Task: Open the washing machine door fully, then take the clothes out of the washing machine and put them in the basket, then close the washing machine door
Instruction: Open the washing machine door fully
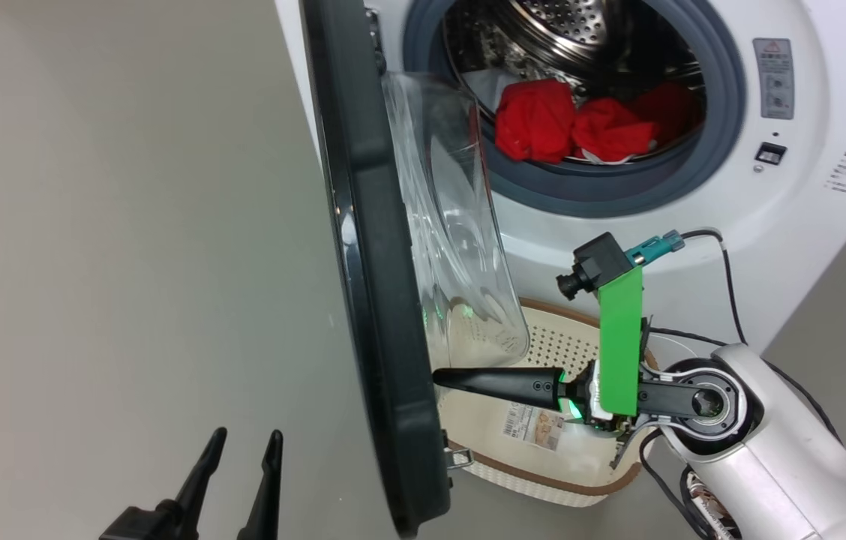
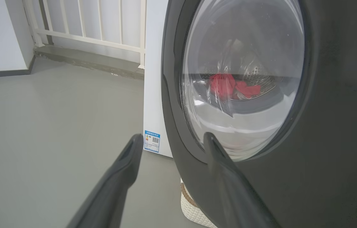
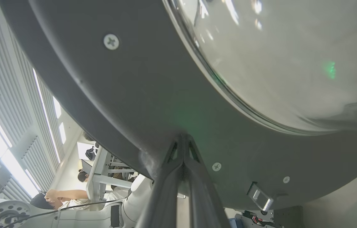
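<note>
My closed right claw (image 1: 444, 379) presses the lower inner rim of the stiff, heavy-looking washing machine door (image 1: 374, 300); left claw (image 1: 247, 435) gapes.

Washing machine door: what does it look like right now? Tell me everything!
The washing machine door is round, with a wide glossy dark rim and a bulging clear glass bowl. It stands swung open, edge-on in the head view. Small screws and a metal latch show on its inner face, where the shut right gripper touches it.

Black-rimmed glass door (image 1: 370, 262) wide open, red clothes (image 1: 580, 124) inside white washing machine (image 1: 805, 225), cream basket (image 1: 558, 341) below.
</note>
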You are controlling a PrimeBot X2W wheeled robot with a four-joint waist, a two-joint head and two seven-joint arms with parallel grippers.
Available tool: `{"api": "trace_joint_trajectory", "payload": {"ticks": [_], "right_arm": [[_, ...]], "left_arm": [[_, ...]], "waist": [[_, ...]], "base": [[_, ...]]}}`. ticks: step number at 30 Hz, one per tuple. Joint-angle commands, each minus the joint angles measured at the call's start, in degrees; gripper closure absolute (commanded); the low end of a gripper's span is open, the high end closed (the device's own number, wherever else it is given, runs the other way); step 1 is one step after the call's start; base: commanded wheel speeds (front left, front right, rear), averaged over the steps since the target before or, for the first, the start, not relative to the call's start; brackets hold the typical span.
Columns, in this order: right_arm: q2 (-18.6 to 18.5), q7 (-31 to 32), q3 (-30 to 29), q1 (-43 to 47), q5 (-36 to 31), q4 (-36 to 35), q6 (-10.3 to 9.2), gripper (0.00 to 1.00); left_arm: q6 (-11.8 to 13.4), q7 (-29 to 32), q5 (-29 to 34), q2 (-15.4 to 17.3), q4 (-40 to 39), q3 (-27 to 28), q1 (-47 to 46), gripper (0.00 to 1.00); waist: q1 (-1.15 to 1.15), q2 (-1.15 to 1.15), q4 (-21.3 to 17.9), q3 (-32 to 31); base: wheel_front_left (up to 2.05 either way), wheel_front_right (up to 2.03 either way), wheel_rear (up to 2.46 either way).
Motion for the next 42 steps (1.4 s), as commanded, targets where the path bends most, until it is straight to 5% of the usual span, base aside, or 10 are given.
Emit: {"api": "trace_joint_trajectory", "payload": {"ticks": [1, 12, 30, 33, 34, 42], "right_arm": [[1.96, -0.54, 0.66, 0.48, -0.63, -1.97, 0.3, 1.0], [4.32, -2.21, 0.92, 0.58, -2.89, -1.0, 0.3, 1.0], [6.63, -4.52, 4.62, -1.78, -2.31, 0.73, 0.3, 1.0], [6.65, -5.66, 4.24, -1.04, -3.04, 1.12, 0.3, 0.43], [6.59, -6.27, 3.97, -0.73, -3.53, 1.27, 0.3, 0.0], [4.33, -11.46, 2.49, 3.31, -7.16, 2.13, 0.3, 0.0]], "left_arm": [[-0.26, -0.7, -0.13, 0.32, -0.96, 2.31, -0.33, 0.0], [0.42, -0.7, -0.26, 0.32, -0.81, 2.39, -0.95, 0.0], [1.0, -0.7, -0.59, 0.31, -2.09, 3.71, -0.89, 0.0], [0.98, -0.7, -0.55, 0.31, -1.81, 3.66, -0.98, 0.0], [0.94, -0.7, -0.49, 0.31, -1.64, 3.59, -0.98, 0.0], [0.34, -0.7, 1.11, 0.31, -0.01, 4.61, -1.17, 0.0]], "waist": [[0.0, 0.0, 1.67, -0.41], [0.0, 0.0, 5.57, -0.92], [0.0, 0.0, 6.19, -0.07], [0.0, 0.0, 5.92, -0.52], [0.0, 0.0, 5.83, -0.68], [0.0, 0.0, 4.09, -2.05]], "base": [[0.0, 0.0, 0.0], [0.0, 0.0, 0.0], [0.0, 0.0, 0.0], [0.0, 0.0, 0.0], [0.0, 0.0, 0.0], [0.0, 0.0, 0.0]]}}
